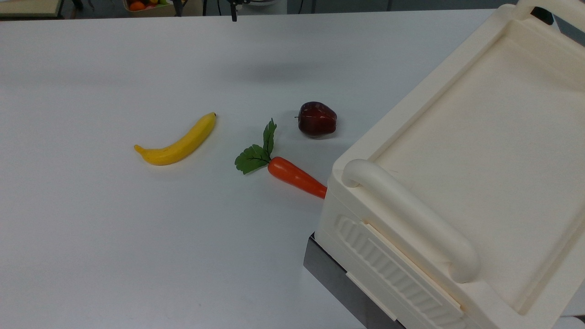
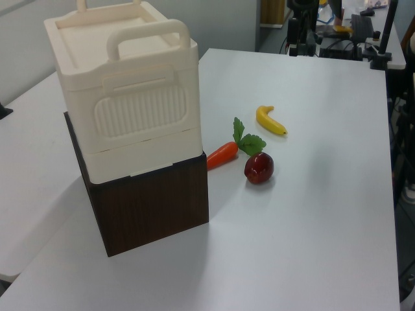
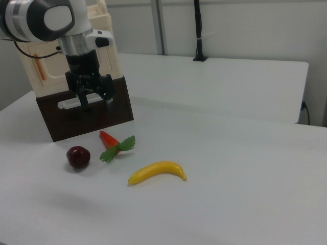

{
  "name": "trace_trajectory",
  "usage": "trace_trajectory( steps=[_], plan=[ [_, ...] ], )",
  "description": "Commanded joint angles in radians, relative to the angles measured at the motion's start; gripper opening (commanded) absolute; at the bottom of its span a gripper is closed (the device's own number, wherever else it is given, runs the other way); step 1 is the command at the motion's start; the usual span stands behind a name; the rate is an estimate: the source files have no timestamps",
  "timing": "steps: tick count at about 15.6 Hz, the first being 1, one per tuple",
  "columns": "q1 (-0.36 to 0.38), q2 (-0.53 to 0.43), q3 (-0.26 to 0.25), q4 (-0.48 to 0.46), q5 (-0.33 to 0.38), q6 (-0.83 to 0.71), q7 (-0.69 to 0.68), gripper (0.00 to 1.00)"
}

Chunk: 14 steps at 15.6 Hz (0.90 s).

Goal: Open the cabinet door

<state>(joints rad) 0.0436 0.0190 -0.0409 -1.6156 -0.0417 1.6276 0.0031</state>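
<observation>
Top view: large cream plastic cabinet (image 1: 475, 151) with recessed tray top fills the top view's right; yellow banana (image 1: 179, 142), orange carrot with green leaves (image 1: 292, 175) and dark red apple (image 1: 317, 119) lie on white table (image 1: 114, 237).

Left view: ribbed front faces you; no door face here.

Right view: cream cabinet door (image 3: 38, 64) with copper bar handle appears shut, flush with body. Black two-finger gripper (image 3: 92, 98) hangs in front of dark base, fingers spread, pinching nothing, below handle. You have reach, grasp and pull left.

White rounded arm (image 3: 51, 20) with grey bands, black claw (image 3: 92, 100)
</observation>
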Motion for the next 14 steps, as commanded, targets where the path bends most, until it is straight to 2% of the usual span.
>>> trace_trajectory(
  steps=[1, 9, 14],
  plan=[
    [0.013, -0.013, -0.014, 0.002, 0.006, -0.017, 0.012, 1.0],
    [0.019, -0.01, -0.013, 0.022, 0.016, -0.012, 0.012, 1.0],
    [0.056, 0.039, -0.004, 0.095, 0.031, 0.006, 0.005, 1.0]
  ],
)
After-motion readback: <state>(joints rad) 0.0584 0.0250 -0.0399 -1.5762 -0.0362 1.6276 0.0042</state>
